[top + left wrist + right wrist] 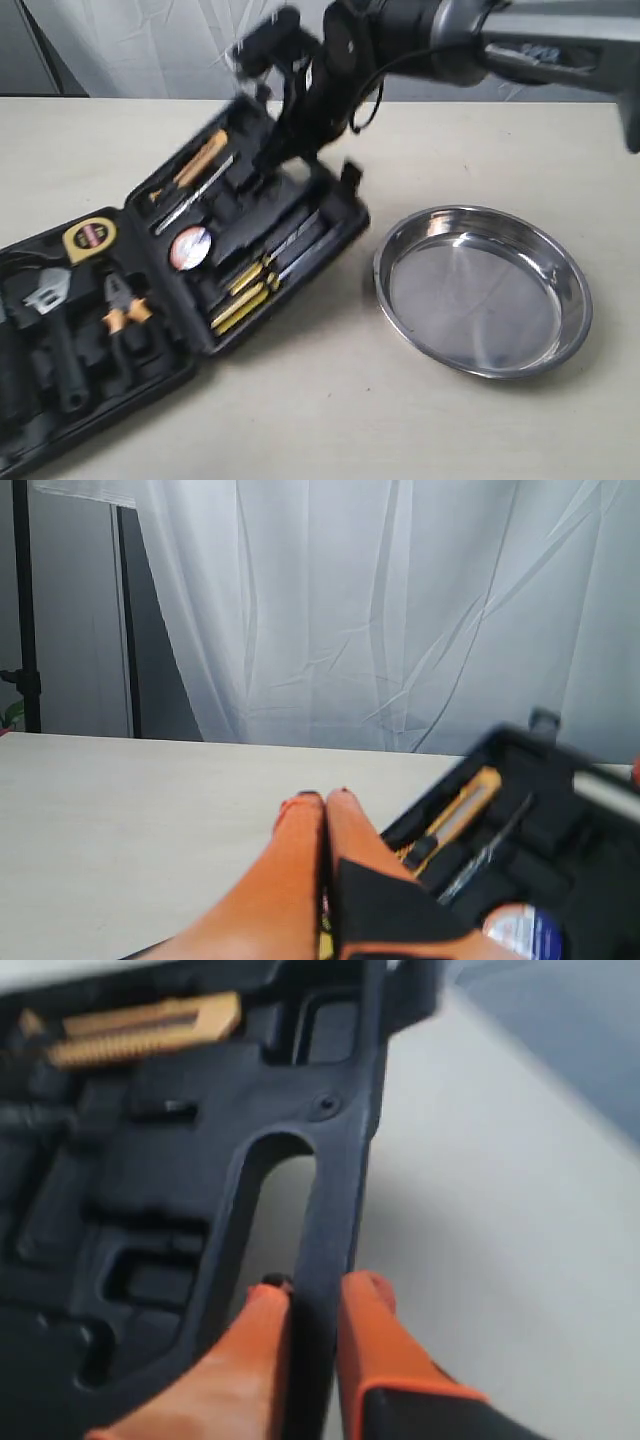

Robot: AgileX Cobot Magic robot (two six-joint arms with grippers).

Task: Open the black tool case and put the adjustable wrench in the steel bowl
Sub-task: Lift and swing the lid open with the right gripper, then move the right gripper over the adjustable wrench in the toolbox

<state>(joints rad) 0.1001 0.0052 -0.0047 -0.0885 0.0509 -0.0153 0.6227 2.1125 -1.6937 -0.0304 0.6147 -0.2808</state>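
**Operator:** What is the right hand gripping?

**Technician:** Its jaws are narrowed onto the handle bar of the black tool case. One orange finger sits on each side of the bar, and nothing else is between them.

**Operator:** What is the condition of the case?

**Technician:** It is open. The half held by the hand is tilted, with its handle edge raised off the desk. The other half lies flat.

**Operator:** How should this step be finished?

**Technician:** In my judgement, lower the held half along its hinge arc until it rests on the desk, and only then release the bar. Do not pull the bar toward the wrist, because the flat half would probably slide and tools could leave their recesses.

**Operator:** Where is the adjustable wrench?

**Technician:** It lies in the flat half, across the hinge from the right hand and just beside the orange-handled pliers. The steel bowl stands on the opposite side of that hand, near the case but not touching it.

**Operator:** And the left hand?

**Technician:** Its fingers are pressed together and hold nothing. The case is ahead of it and lower down.
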